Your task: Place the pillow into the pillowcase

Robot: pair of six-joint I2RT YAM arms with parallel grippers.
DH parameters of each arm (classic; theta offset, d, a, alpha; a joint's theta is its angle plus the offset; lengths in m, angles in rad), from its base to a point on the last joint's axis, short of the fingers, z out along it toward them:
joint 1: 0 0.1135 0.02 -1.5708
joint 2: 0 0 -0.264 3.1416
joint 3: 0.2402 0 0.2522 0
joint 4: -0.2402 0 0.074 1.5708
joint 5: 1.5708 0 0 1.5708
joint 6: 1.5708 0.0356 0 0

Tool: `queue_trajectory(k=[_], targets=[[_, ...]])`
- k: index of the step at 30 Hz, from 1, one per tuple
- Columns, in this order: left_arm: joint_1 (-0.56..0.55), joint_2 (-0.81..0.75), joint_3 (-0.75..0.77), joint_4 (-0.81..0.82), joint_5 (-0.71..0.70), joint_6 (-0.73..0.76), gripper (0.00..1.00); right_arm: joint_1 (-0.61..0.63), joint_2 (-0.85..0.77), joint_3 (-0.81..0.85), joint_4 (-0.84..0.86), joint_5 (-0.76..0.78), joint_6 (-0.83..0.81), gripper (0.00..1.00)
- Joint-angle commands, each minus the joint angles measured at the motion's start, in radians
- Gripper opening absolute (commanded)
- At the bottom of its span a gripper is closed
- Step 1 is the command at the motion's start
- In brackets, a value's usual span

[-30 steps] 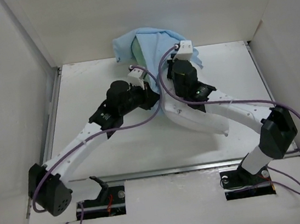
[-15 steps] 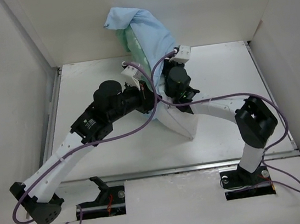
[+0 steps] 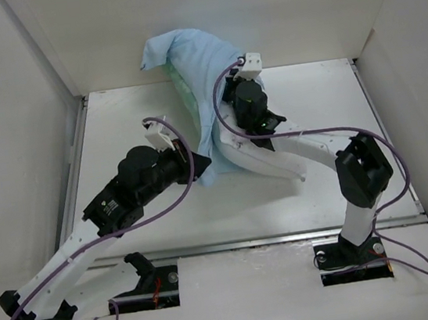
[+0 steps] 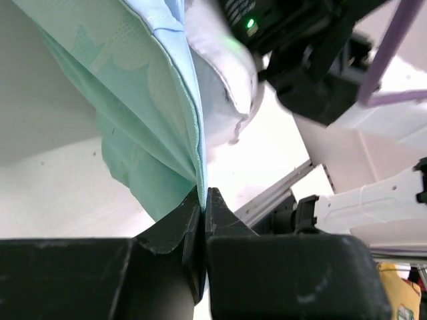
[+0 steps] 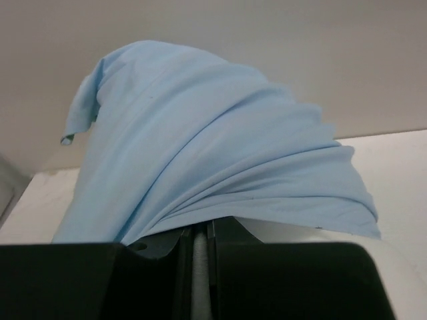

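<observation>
Your left claw [image 4: 203, 203] is pinched tight on the hanging edge of the pillowcase [image 4: 147, 107]. Your right claw [image 5: 201, 241], jaws narrow, grips the pillow [image 5: 280, 231] just beneath that blue cloth, which drapes over it.

The pillowcase [image 3: 200, 67] is draped at the far middle of the table [image 3: 115, 126], over the far end of the pillow [image 3: 260, 163], which extends nearward and rightward under the right arm [image 3: 311, 146]. The pillowcase's near-left edge is pinched in the left gripper [image 4: 202, 200], the pillow in the right gripper [image 5: 200, 235].
</observation>
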Motion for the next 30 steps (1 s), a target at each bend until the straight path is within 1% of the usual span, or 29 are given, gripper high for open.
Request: queue_trajectory(k=[1, 2, 4, 5, 6, 8, 9, 10, 11, 12, 13, 14, 15, 16, 17, 18, 19, 22, 24, 26, 28, 29, 30], targets=[[-0.056, -0.030, -0.010, -0.015, 0.182, -0.044, 0.00, -0.156, -0.042, 0.036, -0.083, -0.226, 0.080, 0.10], [-0.056, 0.012, -0.010, 0.013, 0.208, -0.024, 0.00, -0.156, -0.031, 0.036, -0.108, -0.241, 0.175, 0.10], [-0.056, 0.052, 0.013, 0.067, 0.257, 0.029, 0.00, -0.156, 0.010, 0.010, -0.095, -0.315, 0.223, 0.21], [-0.056, 0.070, 0.029, 0.067, 0.257, 0.048, 0.00, -0.156, 0.020, 0.010, -0.095, -0.355, 0.223, 0.29], [-0.056, 0.107, 0.047, 0.048, 0.236, 0.063, 0.00, -0.156, 0.020, 0.010, -0.095, -0.451, 0.223, 0.45], [-0.056, 0.139, 0.105, -0.007, 0.176, 0.100, 0.00, -0.156, 0.009, 0.010, -0.142, -0.554, 0.197, 0.57], [-0.045, 0.165, 0.121, -0.016, 0.162, 0.100, 0.00, -0.156, -0.005, 0.022, -0.167, -0.612, 0.141, 0.62], [-0.045, 0.175, 0.130, -0.016, 0.151, 0.117, 0.00, -0.168, -0.023, 0.022, -0.197, -0.754, 0.102, 0.68], [-0.033, 0.175, 0.139, -0.016, 0.151, 0.117, 0.04, -0.168, -0.073, 0.022, -0.273, -0.798, 0.071, 0.71], [-0.033, 0.185, 0.151, -0.016, 0.138, 0.129, 0.51, -0.168, -0.101, 0.022, -0.321, -0.848, -0.009, 0.73], [-0.023, 0.185, 0.151, -0.016, 0.121, 0.145, 0.68, -0.168, -0.130, 0.022, -0.376, -0.894, -0.053, 0.82], [-0.023, 0.185, 0.168, -0.036, 0.106, 0.154, 0.85, -0.168, -0.159, 0.022, -0.429, -0.912, -0.079, 0.89], [-0.014, 0.185, 0.196, -0.048, 0.055, 0.165, 1.00, -0.168, -0.207, 0.033, -0.566, -0.932, -0.110, 0.89], [-0.014, 0.185, 0.214, -0.067, 0.014, 0.165, 1.00, -0.168, -0.230, 0.033, -0.634, -0.944, -0.177, 0.89], [-0.014, 0.185, 0.228, -0.091, -0.029, 0.177, 1.00, -0.177, -0.250, 0.044, -0.692, -0.944, -0.196, 0.98], [-0.014, 0.185, 0.251, -0.091, -0.071, 0.186, 1.00, -0.178, -0.294, 0.044, -0.793, -0.932, -0.212, 0.98], [-0.014, 0.185, 0.265, -0.102, -0.158, 0.186, 1.00, -0.178, -0.318, 0.026, -0.826, -0.920, -0.222, 0.98], [-0.005, 0.199, 0.297, -0.079, -0.284, 0.229, 1.00, -0.191, -0.390, -0.025, -0.918, -0.854, -0.225, 0.98], [0.013, 0.234, 0.322, -0.047, -0.298, 0.255, 1.00, -0.239, -0.414, -0.071, -0.918, -0.817, -0.194, 1.00], [0.033, 0.274, 0.357, -0.038, -0.298, 0.307, 1.00, -0.273, -0.414, -0.082, -0.909, -0.836, -0.162, 1.00], [0.069, 0.363, 0.392, -0.029, -0.310, 0.332, 1.00, -0.293, -0.405, -0.082, -0.918, -0.867, -0.150, 1.00], [0.081, 0.400, 0.438, -0.028, -0.288, 0.376, 1.00, -0.302, -0.393, -0.082, -0.918, -0.879, -0.150, 1.00], [0.104, 0.488, 0.463, -0.018, -0.263, 0.402, 1.00, -0.302, -0.393, -0.091, -0.918, -0.880, -0.136, 1.00]])
